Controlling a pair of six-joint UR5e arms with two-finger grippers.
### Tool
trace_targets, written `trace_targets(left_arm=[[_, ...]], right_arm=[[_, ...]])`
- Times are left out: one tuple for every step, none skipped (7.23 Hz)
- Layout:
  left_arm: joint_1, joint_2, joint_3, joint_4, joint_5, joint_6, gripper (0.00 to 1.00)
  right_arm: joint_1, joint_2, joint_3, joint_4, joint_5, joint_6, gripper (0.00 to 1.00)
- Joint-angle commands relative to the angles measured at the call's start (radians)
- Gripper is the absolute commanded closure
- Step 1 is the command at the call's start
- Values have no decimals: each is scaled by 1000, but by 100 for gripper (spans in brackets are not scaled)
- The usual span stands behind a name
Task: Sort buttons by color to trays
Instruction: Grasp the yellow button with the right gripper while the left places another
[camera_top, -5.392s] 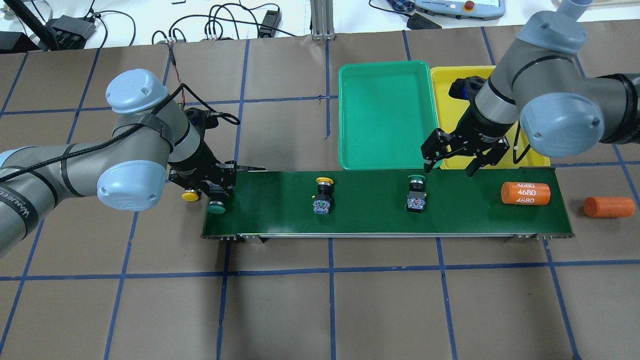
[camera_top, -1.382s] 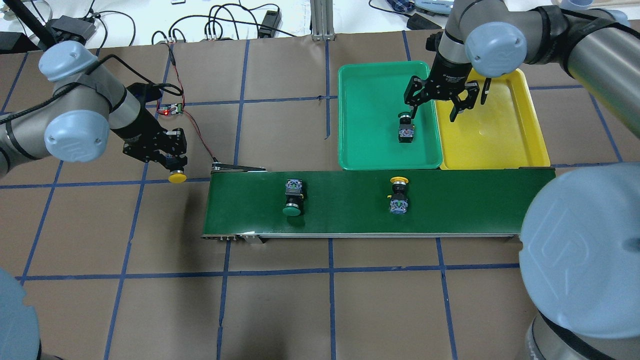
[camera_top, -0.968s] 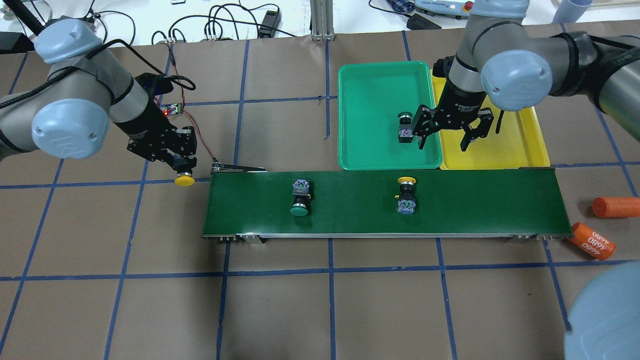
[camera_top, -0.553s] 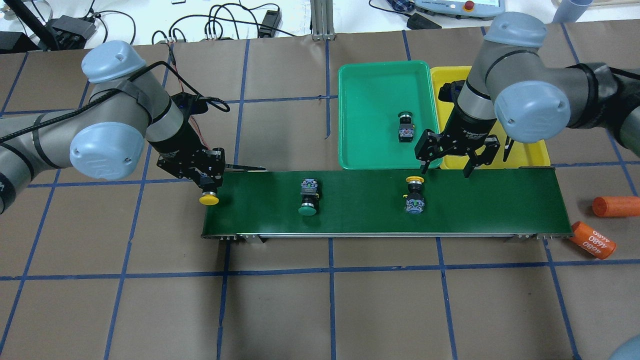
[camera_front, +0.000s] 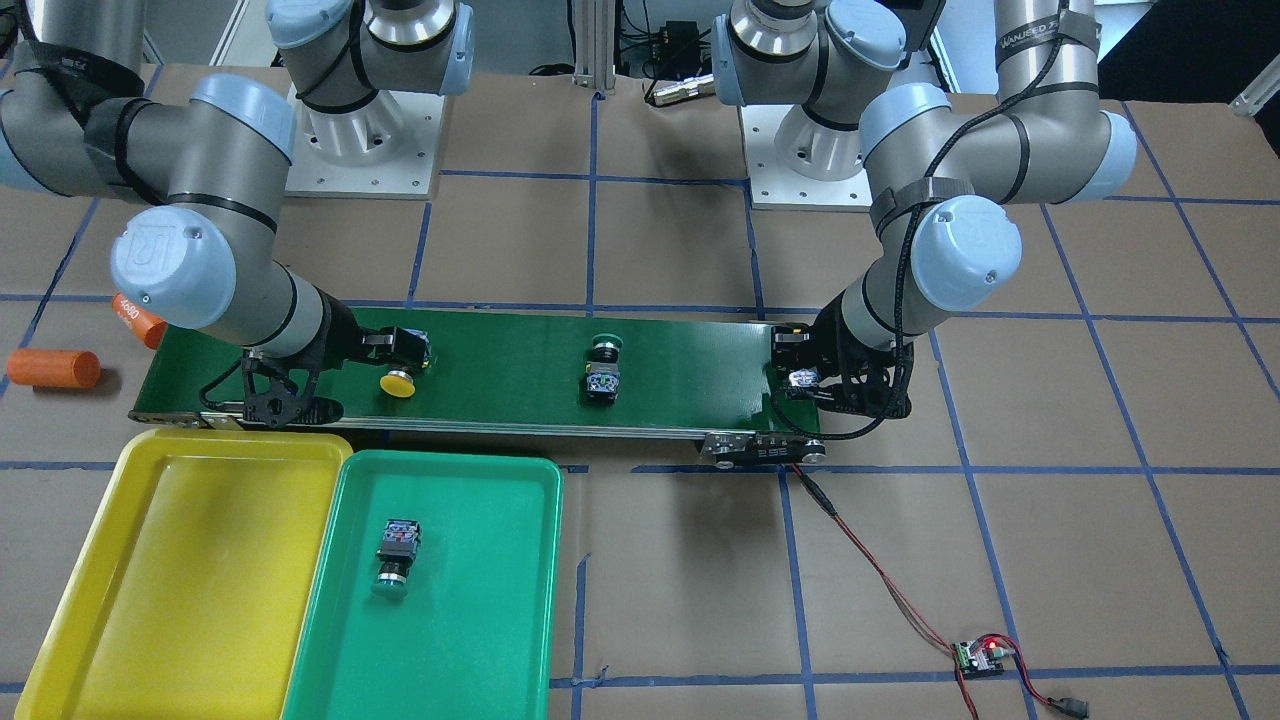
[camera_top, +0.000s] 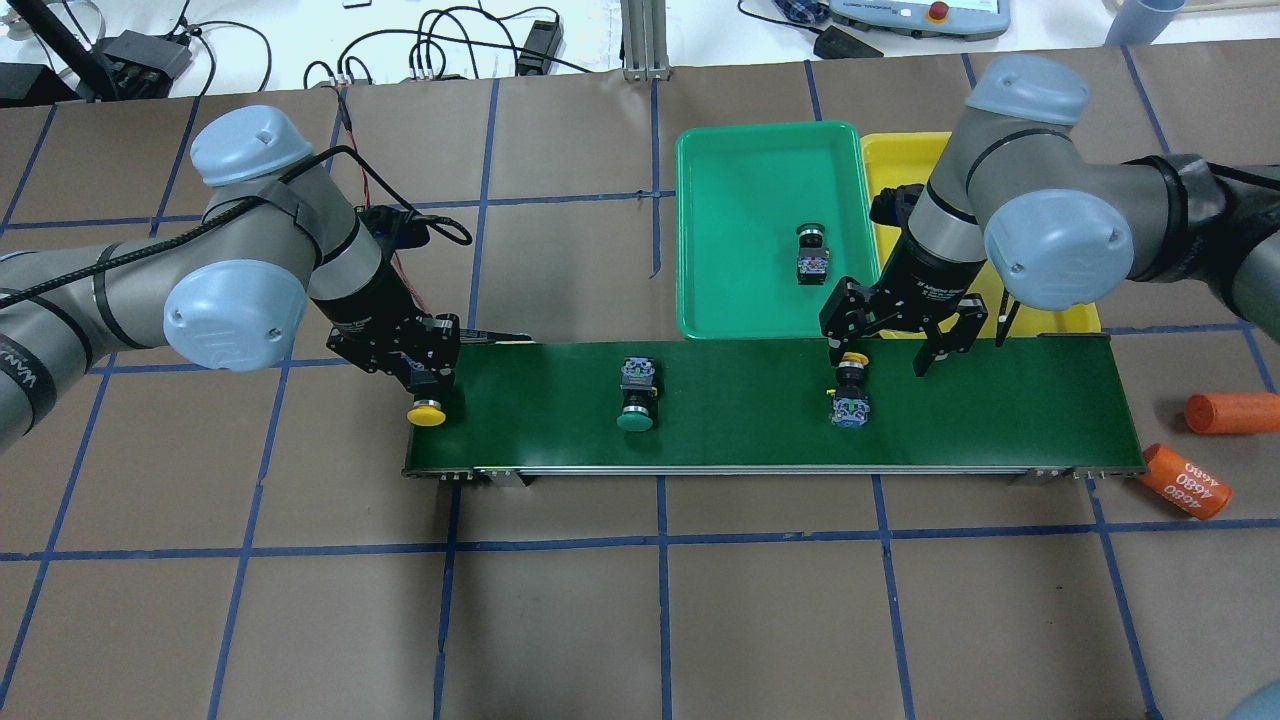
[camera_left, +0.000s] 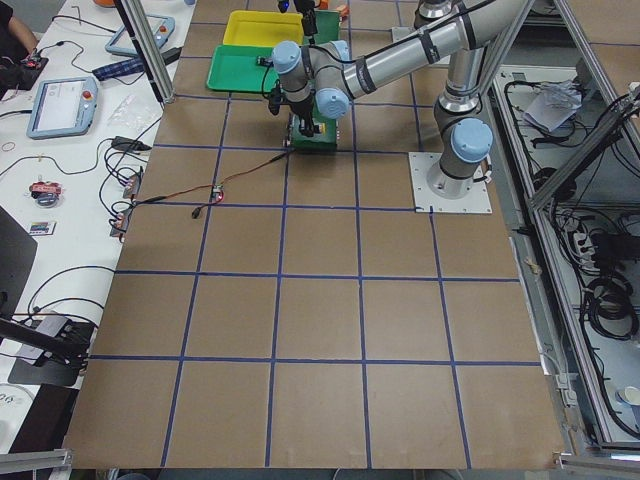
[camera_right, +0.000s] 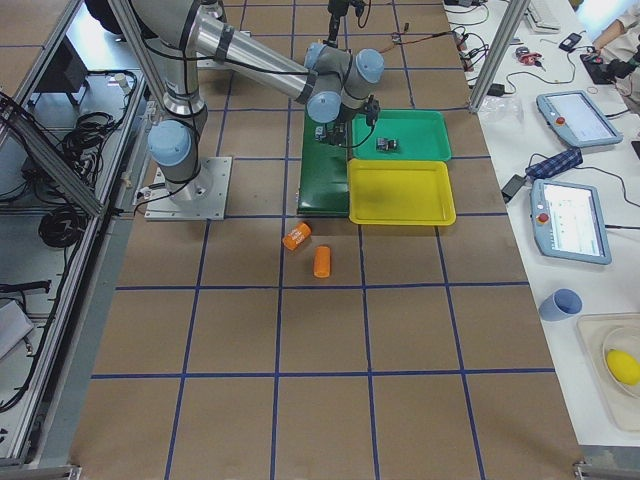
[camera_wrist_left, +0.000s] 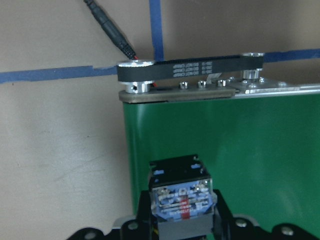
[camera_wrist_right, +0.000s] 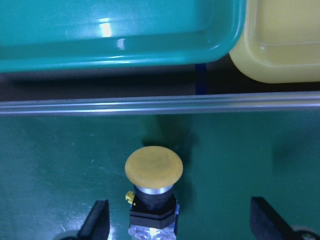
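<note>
My left gripper (camera_top: 425, 385) is shut on a yellow-capped button (camera_top: 425, 413) at the left end of the belt; its contact block (camera_wrist_left: 182, 200) shows at the bottom middle of the left wrist view. My right gripper (camera_top: 880, 355) hangs open over the belt. A second yellow-capped button (camera_wrist_right: 152, 185) lies between its fingers, nearer the left one. A green-capped button (camera_top: 637, 395) lies mid-belt. Another green-capped button (camera_top: 812, 255) rests in the green tray (camera_top: 740, 200). The yellow tray (camera_top: 1060, 315) beside it is largely hidden by the right arm; in the front-facing view it (camera_front: 180, 560) holds nothing.
The dark-green conveyor belt (camera_top: 750, 440) runs across the table in front of both trays. Two orange cylinders (camera_top: 1232, 413) (camera_top: 1185, 482) lie on the paper past its right end. A small circuit board (camera_front: 980, 655) on a red wire sits near the belt's left end.
The right gripper left a green-capped button in the green tray and came down over the belt's yellow-capped button. The left gripper carried its button to the belt's left end. Loose buttons drifted right.
</note>
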Motion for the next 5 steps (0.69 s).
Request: trace_targets(left_arm=[[0,-11,-1,0,-4,3,56],[0,-12,-1,0,-6,3,16],[-3,-11,-1,0,-7,-6,0],[-5,-4,2,-1,-9,-19,0],[-5,21,13,-1,-25,-20,0]], right_arm=[[0,-5,44,-1,0,0,0],[0,-3,45,-4,-1,0,0],[-4,1,51,-4,-18,-10,0],[-5,1,59,-12,-21,-12,2],[-11,3,61,-7,-53,-16,35]])
